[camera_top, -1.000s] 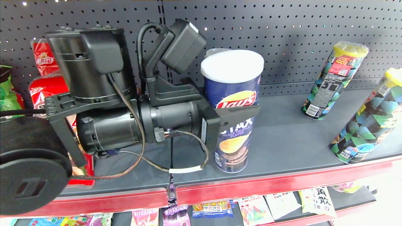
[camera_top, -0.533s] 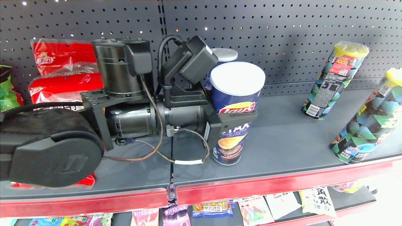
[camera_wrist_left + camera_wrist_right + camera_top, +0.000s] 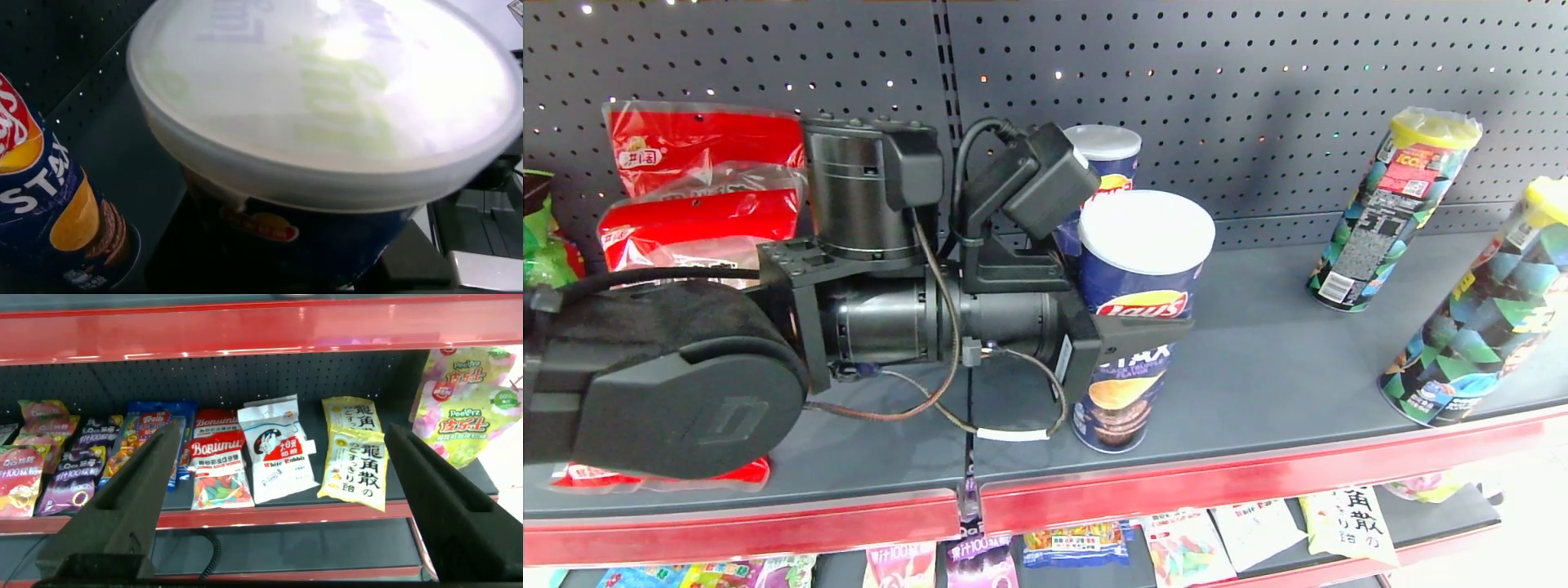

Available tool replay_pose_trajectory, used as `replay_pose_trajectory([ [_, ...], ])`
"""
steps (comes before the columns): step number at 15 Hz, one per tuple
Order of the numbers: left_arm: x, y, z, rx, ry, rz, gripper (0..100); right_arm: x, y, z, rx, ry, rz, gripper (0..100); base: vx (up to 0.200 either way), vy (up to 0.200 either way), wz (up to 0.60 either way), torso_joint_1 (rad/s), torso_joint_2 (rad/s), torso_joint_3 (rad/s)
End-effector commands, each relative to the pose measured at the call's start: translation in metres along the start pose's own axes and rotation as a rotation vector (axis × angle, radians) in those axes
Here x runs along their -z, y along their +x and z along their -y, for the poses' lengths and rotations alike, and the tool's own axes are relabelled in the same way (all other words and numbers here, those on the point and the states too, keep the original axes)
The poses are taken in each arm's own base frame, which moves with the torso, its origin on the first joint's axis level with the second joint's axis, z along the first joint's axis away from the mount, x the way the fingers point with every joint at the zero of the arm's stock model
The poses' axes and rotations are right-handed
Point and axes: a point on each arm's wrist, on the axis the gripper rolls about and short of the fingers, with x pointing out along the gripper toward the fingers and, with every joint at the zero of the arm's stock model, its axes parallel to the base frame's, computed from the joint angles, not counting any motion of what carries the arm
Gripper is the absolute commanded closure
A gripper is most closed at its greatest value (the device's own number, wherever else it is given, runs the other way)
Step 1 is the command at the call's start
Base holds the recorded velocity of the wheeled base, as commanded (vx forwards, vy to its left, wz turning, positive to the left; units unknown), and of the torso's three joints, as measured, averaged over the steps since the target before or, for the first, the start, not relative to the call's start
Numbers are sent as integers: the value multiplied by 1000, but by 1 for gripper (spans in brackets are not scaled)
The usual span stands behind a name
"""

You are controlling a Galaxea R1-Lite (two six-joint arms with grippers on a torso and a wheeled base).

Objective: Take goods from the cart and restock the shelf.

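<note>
Head view, left end effector (image 3: 1131,331): clamped round the blue chip can (image 3: 1147,237).
Can: upright near the front of the shelf (image 3: 1258,359), before a matching can (image 3: 1104,143); its base seems to touch the shelf.
Change: the arm carried it lower and farther in.
Meaning: release looks close.

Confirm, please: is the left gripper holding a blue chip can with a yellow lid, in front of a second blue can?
Not quite: the lid is white, not yellow, as the head view shows. The left gripper does hold the blue chip can in front of the second blue can.
</note>
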Motion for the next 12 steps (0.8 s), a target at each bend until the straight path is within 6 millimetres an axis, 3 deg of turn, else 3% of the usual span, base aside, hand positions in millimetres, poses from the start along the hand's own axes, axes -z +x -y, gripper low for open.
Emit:
replay_pose_trajectory([
  [1,0,-2,1,3,-5,-7,100,0,0,0,-1,0,-1,0,0,0,0,0,0,0],
  [12,8,-3,1,11,-33,-39,100,0,0,0,-1,0,-1,0,0,0,0,0,0,0],
])
